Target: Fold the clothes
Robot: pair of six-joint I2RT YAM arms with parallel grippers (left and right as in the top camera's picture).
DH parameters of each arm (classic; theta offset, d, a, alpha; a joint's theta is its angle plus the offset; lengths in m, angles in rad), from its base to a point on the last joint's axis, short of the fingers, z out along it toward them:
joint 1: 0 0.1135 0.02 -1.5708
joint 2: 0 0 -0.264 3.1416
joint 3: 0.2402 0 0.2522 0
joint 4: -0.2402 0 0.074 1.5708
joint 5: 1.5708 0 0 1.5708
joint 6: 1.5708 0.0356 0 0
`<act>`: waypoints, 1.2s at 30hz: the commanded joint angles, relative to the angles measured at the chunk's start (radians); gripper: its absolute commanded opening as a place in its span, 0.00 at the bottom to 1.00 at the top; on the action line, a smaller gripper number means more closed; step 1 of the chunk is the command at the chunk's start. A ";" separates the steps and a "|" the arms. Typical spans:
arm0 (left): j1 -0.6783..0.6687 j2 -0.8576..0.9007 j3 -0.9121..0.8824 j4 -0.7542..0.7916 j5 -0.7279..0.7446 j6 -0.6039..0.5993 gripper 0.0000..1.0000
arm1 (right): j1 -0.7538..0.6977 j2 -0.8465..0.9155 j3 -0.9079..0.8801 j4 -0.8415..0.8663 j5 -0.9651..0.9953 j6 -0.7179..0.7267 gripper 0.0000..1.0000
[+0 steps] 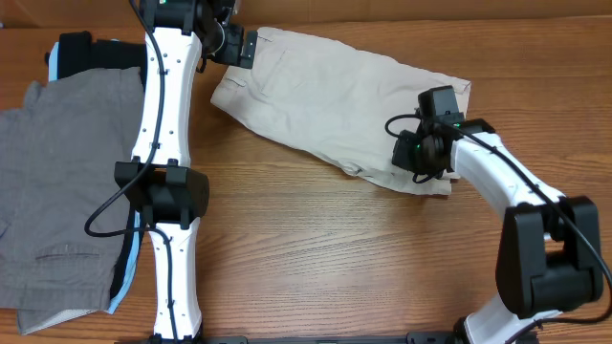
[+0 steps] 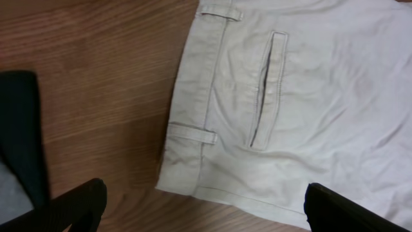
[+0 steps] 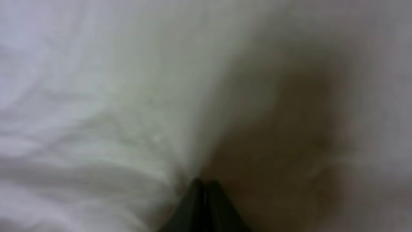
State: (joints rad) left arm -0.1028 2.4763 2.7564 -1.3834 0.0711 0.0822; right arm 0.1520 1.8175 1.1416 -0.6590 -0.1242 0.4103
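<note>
The cream shorts [image 1: 325, 96] lie flat across the far middle of the table, waistband to the left. My left gripper [image 1: 251, 48] is open at the waistband end. In the left wrist view its fingers [image 2: 206, 193] spread wide over the waistband corner of the shorts [image 2: 309, 96], with belt loops and a seamed pocket showing. My right gripper [image 1: 413, 158] is down on the leg end of the shorts near the hem. In the blurred right wrist view its fingers [image 3: 205, 187] are pressed together in the cloth [image 3: 96, 96], with creases running to the tips.
Grey trousers [image 1: 67, 172] lie at the left of the wooden table [image 1: 335, 258]. Black and light-blue garments [image 1: 81, 53] lie at the far left corner, partly under them. The left arm reaches over the trousers' right edge.
</note>
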 commanded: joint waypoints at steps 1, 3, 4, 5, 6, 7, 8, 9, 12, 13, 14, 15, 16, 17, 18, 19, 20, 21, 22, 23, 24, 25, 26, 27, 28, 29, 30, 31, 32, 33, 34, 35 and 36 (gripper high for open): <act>0.007 0.017 0.001 0.004 -0.030 0.057 1.00 | -0.002 0.013 -0.053 0.028 -0.004 0.014 0.04; 0.007 0.017 0.001 0.004 -0.030 0.056 1.00 | -0.002 0.013 -0.092 0.056 -0.003 0.018 0.04; 0.007 0.017 0.001 0.003 -0.030 0.057 1.00 | -0.002 0.013 -0.116 0.065 0.006 0.034 0.04; 0.007 0.017 0.001 0.002 -0.030 0.056 1.00 | -0.002 0.013 -0.136 0.070 0.011 0.039 0.04; 0.007 0.017 0.001 -0.001 -0.030 0.056 1.00 | -0.002 0.013 -0.156 0.074 0.011 0.039 0.04; 0.007 0.017 0.001 -0.004 -0.030 0.056 1.00 | -0.002 0.013 -0.179 0.075 0.011 0.040 0.04; 0.007 0.017 0.001 -0.008 -0.030 0.056 1.00 | -0.002 0.013 -0.197 0.072 0.011 0.044 0.04; 0.007 0.017 0.001 -0.013 -0.030 0.056 1.00 | -0.003 0.013 -0.214 0.069 0.011 0.049 0.04; 0.007 0.017 0.001 -0.035 -0.030 0.056 1.00 | -0.022 0.013 -0.251 0.030 0.032 0.090 0.04; 0.007 0.017 0.001 -0.044 -0.030 0.056 1.00 | -0.034 0.013 -0.253 0.009 0.038 0.093 0.04; 0.007 0.017 0.001 -0.052 -0.029 0.056 1.00 | -0.051 0.013 -0.253 -0.011 0.045 0.092 0.04; 0.007 0.017 0.001 -0.060 -0.029 0.056 1.00 | -0.071 0.013 -0.252 -0.024 0.054 0.092 0.04; 0.007 0.017 0.001 -0.068 -0.027 0.056 1.00 | -0.097 0.013 -0.252 -0.034 0.062 0.091 0.04; 0.007 0.017 0.001 -0.073 -0.026 0.056 1.00 | -0.124 0.013 -0.252 -0.039 0.068 0.083 0.04; 0.007 0.017 0.001 -0.079 -0.026 0.055 1.00 | -0.156 0.013 -0.252 -0.039 0.067 0.069 0.04; 0.007 0.017 0.001 -0.084 -0.026 0.052 1.00 | -0.191 0.013 -0.251 -0.039 0.063 0.050 0.04; 0.007 0.017 0.001 -0.087 -0.022 0.052 1.00 | -0.227 0.013 -0.248 -0.038 0.060 0.027 0.04; 0.007 0.017 0.000 -0.087 -0.014 0.052 1.00 | -0.270 0.013 -0.242 -0.038 0.047 0.002 0.04; 0.007 0.019 0.000 -0.086 0.000 0.052 1.00 | -0.307 0.013 -0.232 -0.038 0.018 -0.029 0.04; 0.007 0.020 0.000 -0.083 0.010 0.052 1.00 | -0.340 0.013 -0.219 -0.035 -0.031 -0.070 0.04; 0.007 0.021 0.000 -0.080 0.020 0.052 1.00 | -0.373 0.012 -0.200 -0.034 -0.106 -0.130 0.04; 0.007 0.022 0.000 -0.076 0.027 0.052 1.00 | -0.394 0.011 -0.180 -0.035 -0.166 -0.171 0.04; 0.007 0.022 -0.002 -0.069 0.031 0.052 1.00 | -0.407 0.010 -0.159 -0.036 -0.210 -0.196 0.04; 0.007 0.022 -0.006 -0.057 0.031 0.053 1.00 | -0.414 0.006 -0.134 -0.039 -0.238 -0.206 0.04; 0.007 0.022 -0.008 -0.048 0.031 0.053 1.00 | -0.414 0.002 -0.111 -0.043 -0.246 -0.206 0.04; 0.007 0.022 -0.009 -0.037 0.031 0.053 1.00 | -0.410 -0.002 -0.091 -0.049 -0.254 -0.206 0.04; 0.007 0.022 -0.018 -0.021 0.031 0.053 1.00 | -0.401 -0.004 -0.063 -0.061 -0.264 -0.206 0.05; 0.007 0.023 -0.028 -0.006 0.031 0.053 1.00 | -0.389 -0.005 -0.039 -0.075 -0.266 -0.206 0.07; 0.007 0.023 -0.041 0.009 0.030 0.053 1.00 | -0.373 -0.005 -0.015 -0.087 -0.264 -0.206 0.08; 0.007 0.023 -0.058 0.026 0.031 0.053 1.00 | -0.361 -0.005 0.003 -0.093 -0.261 -0.206 0.08; 0.007 0.023 -0.087 0.051 0.031 0.053 1.00 | -0.351 -0.005 0.017 -0.096 -0.258 -0.206 0.09; 0.007 0.023 -0.116 0.075 0.034 0.054 1.00 | -0.342 -0.005 0.030 -0.095 -0.255 -0.206 0.09; 0.007 0.023 -0.144 0.097 0.035 0.055 1.00 | -0.340 -0.005 0.040 -0.095 -0.251 -0.205 0.09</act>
State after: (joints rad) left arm -0.1028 2.4767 2.6755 -1.3106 0.0860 0.1158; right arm -0.2062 1.8114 1.1366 -0.7525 -0.3531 0.2447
